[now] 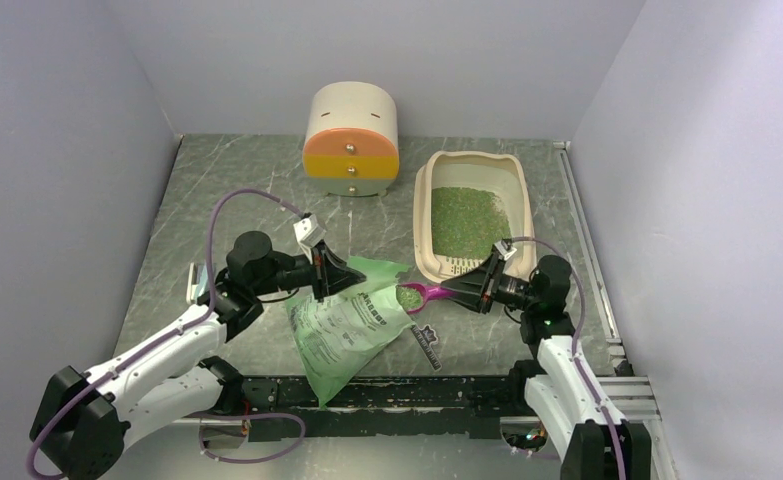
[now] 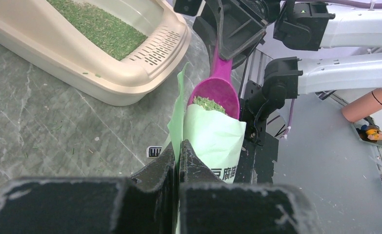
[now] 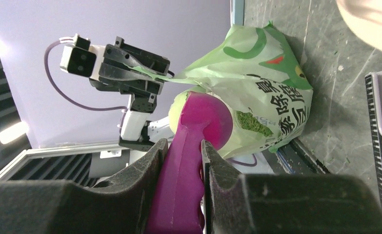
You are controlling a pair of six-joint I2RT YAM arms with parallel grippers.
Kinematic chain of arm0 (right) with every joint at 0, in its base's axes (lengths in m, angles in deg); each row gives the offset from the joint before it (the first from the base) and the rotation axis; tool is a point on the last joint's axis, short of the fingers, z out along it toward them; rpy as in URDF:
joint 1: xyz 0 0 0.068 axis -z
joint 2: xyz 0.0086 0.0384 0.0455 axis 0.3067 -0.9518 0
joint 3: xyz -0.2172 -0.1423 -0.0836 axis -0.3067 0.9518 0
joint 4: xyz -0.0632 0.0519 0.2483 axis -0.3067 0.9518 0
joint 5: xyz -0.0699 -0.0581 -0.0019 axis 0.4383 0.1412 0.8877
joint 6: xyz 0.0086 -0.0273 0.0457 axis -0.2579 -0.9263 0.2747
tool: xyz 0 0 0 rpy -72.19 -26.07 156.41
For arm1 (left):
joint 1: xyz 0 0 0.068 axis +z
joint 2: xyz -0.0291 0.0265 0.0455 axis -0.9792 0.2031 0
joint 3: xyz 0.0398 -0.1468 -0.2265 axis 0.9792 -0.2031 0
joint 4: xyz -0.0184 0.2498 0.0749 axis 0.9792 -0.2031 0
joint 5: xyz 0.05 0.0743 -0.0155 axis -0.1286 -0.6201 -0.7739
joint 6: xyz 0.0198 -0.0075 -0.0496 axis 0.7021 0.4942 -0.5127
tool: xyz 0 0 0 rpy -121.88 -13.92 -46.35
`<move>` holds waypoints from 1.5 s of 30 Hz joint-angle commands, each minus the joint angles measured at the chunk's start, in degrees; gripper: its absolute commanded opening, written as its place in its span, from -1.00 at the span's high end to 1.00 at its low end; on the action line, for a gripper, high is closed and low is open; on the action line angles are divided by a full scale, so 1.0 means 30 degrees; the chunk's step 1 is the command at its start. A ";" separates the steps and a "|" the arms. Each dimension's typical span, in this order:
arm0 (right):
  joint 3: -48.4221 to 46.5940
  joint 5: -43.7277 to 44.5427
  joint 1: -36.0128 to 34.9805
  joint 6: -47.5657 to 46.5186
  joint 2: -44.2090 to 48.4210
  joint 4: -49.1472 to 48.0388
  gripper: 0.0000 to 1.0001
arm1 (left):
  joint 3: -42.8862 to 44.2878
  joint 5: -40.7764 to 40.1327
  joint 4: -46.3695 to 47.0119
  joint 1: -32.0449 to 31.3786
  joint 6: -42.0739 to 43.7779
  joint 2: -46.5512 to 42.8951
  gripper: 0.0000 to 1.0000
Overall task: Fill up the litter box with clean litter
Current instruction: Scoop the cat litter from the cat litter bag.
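The beige litter box [image 1: 423,215] stands at the back right with a layer of green litter [image 1: 467,220] in it; it also shows in the left wrist view [image 2: 106,83]. My left gripper [image 1: 342,280] is shut on the top edge of the green bag [image 1: 352,325], holding its mouth up [image 2: 179,151]. My right gripper [image 1: 467,288] is shut on the handle of the magenta scoop [image 3: 193,141]. The scoop bowl [image 2: 218,90] sits at the bag's mouth with litter [image 2: 208,103] heaped in it, just short of the box's slotted end.
A round beige-and-orange drawer unit [image 1: 352,140] stands at the back centre, left of the box. A black-and-white strip [image 1: 429,347] lies on the table right of the bag. Walls close in on three sides; a metal rail [image 1: 587,250] runs along the right.
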 commanded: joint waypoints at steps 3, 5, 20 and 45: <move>-0.0283 -0.1204 0.1658 -0.0420 0.0720 0.1047 1.00 | 0.0852 0.0708 0.1075 0.0190 0.0135 0.0231 0.91; -0.0332 -0.1625 0.2236 -0.0901 0.0997 0.1692 1.00 | 0.0846 0.0696 0.1168 0.0205 0.0069 0.0279 0.90; -0.0390 -0.1744 0.3107 -0.2235 0.1286 0.3327 1.00 | 0.0831 0.0795 0.1170 0.0689 -0.0253 0.0329 0.91; -0.1964 -0.1678 0.4903 -0.3873 0.2190 0.6237 1.00 | 0.0457 0.0615 0.1244 0.2186 -0.0509 0.0640 0.91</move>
